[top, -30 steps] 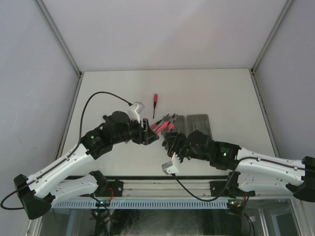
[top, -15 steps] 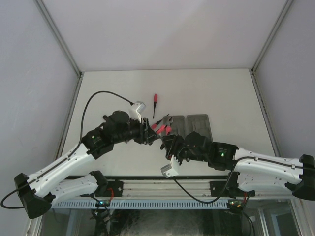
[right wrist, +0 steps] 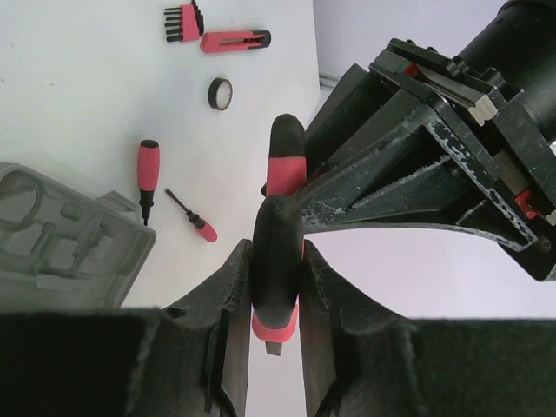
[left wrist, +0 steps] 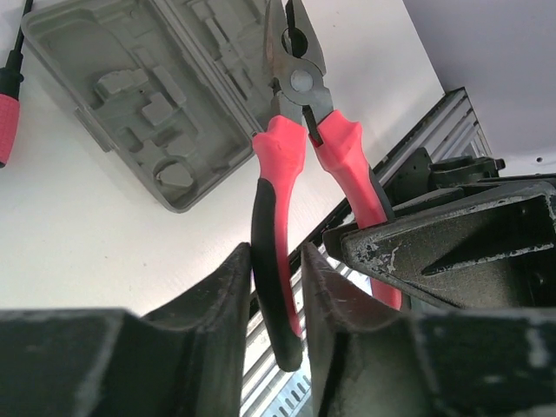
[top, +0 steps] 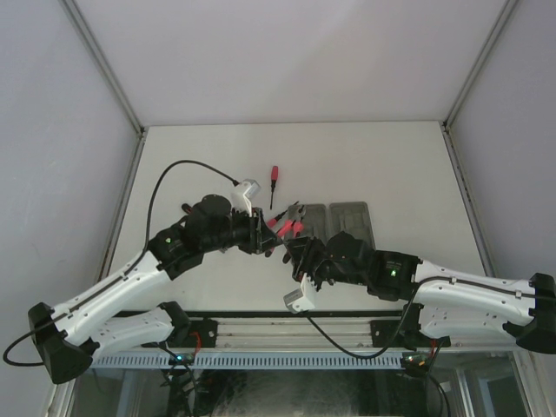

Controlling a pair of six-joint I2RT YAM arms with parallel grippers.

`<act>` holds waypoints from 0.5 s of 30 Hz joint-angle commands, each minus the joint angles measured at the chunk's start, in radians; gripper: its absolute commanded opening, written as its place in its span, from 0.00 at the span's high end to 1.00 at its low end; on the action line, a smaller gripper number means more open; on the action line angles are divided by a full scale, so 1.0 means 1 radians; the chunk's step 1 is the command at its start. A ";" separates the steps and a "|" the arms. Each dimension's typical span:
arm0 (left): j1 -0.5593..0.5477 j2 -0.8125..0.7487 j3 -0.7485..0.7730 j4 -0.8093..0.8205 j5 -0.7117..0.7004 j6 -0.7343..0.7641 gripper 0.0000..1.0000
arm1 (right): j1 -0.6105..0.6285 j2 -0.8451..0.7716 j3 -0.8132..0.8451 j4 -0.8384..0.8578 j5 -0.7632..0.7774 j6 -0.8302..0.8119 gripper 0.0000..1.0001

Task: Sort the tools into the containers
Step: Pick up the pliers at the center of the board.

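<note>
White desk (top: pixel 391 165): beside the grey trays (top: pixel 352 213), pliers (left wrist: pixel 300 122) with red-and-black handles and a dark head. The left gripper (left wrist: pixel 276 274) jaws are closing around one handle; the right gripper (right wrist: pixel 275 278) jaws clench the other.

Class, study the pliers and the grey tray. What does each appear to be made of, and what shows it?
The pliers have a head that looks like dark steel with a shiny pivot; the handles seem matte red-and-black rubbery plastic. The grey tray is probably moulded plastic, uniformly matte with formed recesses.
</note>
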 commanded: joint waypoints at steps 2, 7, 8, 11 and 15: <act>-0.011 0.000 0.026 0.051 0.043 0.001 0.72 | 0.011 -0.016 0.064 0.118 -0.009 -0.020 1.00; -0.011 -0.002 0.023 0.054 0.038 0.000 0.84 | 0.009 -0.014 0.063 0.122 -0.018 -0.014 1.00; -0.012 -0.003 0.022 0.053 0.035 -0.001 0.88 | 0.009 -0.013 0.063 0.121 -0.020 -0.013 1.00; -0.011 -0.003 0.019 0.051 0.021 -0.004 1.00 | 0.009 -0.015 0.065 0.117 -0.029 -0.004 0.90; -0.011 -0.008 0.019 0.052 0.000 -0.009 1.00 | 0.009 -0.018 0.062 0.101 -0.034 0.016 0.78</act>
